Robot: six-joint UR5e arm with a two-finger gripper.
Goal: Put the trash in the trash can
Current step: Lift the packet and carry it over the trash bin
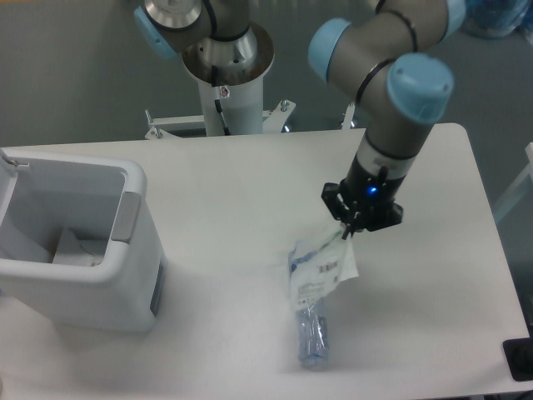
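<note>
The flat white packet with a barcode label (316,271) hangs tilted in the middle right of the table. My gripper (348,230) points down and is shut on the packet's upper right corner. The packet's lower end sits over the top of the slim clear bottle (314,337), which lies near the table's front edge; its cap does not show clearly. The boxy white trash can (125,287) with a grey side panel stands open-topped at the far left, well away from the gripper. Something white lies inside it.
The arm's white pedestal (225,92) stands at the back edge of the table. A small black object (520,360) sits past the table's front right corner. The table's right edge (491,242) is well away from the gripper.
</note>
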